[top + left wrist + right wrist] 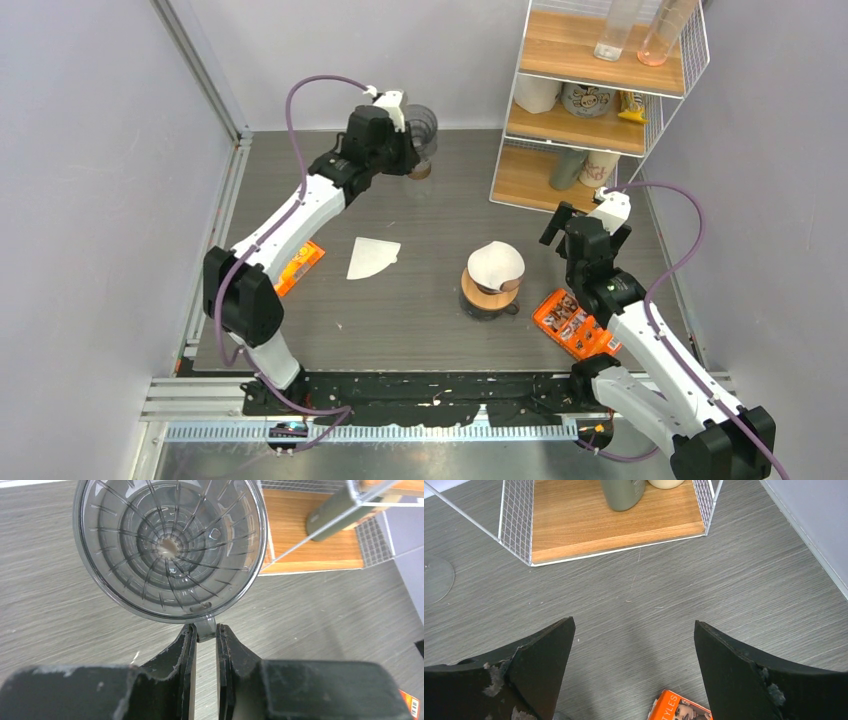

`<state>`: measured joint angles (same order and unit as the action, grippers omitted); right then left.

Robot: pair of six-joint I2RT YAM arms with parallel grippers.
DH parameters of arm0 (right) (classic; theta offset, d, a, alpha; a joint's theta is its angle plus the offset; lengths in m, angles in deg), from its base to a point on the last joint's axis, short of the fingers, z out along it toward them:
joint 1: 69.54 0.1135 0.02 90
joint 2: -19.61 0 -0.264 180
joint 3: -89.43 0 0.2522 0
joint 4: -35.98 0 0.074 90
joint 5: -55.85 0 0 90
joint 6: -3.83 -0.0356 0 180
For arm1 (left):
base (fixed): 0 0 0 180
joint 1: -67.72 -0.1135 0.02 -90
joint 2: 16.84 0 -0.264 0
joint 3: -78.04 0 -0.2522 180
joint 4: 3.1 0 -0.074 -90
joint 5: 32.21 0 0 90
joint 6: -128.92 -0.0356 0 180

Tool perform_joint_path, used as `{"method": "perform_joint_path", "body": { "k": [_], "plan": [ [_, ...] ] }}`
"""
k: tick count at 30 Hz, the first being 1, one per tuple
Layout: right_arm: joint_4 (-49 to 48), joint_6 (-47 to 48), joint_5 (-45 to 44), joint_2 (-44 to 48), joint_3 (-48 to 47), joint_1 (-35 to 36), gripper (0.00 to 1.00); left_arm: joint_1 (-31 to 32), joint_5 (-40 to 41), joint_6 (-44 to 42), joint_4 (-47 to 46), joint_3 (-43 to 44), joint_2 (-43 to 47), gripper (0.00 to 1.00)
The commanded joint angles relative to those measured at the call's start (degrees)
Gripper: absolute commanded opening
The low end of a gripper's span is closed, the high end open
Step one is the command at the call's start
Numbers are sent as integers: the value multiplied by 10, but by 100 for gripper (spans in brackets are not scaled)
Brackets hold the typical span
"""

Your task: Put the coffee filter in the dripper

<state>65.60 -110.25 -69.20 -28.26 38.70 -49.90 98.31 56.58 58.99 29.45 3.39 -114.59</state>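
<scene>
**Left to right.** An orange packet lies near the left edge of the table, partly under the left arm. The left gripper, stretched to the far side, is pinched narrowly on the small tab of a smoky transparent dripper. The wrist view shows the cone's mouth facing the camera, with ribs visible down to the centre hole. In the top view, clear table separates it from the wire shelf rack. A white coffee filter lies flat on open tabletop, well apart from both arms. To its right, a second filter sits atop a wood-collared glass server. The right gripper hangs with jaws spread wide over bare table near the rack's front edge. A second orange packet lies just beside that forearm, close to the right edge
</scene>
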Motion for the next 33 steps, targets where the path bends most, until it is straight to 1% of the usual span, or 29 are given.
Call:
{"method": "perform_joint_path", "body": {
  "k": [1, 5, 8, 15, 22, 29, 33],
  "plan": [
    [-10, 4, -15, 9, -13, -3, 96, -27, -28, -10, 19, 28, 1, 0],
    [-8, 5, -14, 3, -16, -3, 95, -38, -29, -20, 37, 56, -27, 0],
    [-5, 6, -13, -1, -18, -3, 95, -47, -48, -19, 54, 89, -58, 0],
    [-5, 6, -14, -2, -19, -3, 95, -53, -58, -34, 82, 151, -110, 0],
    [-5, 8, -14, -1, -18, -3, 96, -56, -70, -33, 102, 189, -147, 0],
    [-5, 9, -13, -2, -19, -3, 95, -57, -60, -32, 123, 220, -166, 0],
    [-5, 9, -13, -2, -19, -3, 95, -57, -59, -32, 139, 233, -177, 10]
  ]
}}
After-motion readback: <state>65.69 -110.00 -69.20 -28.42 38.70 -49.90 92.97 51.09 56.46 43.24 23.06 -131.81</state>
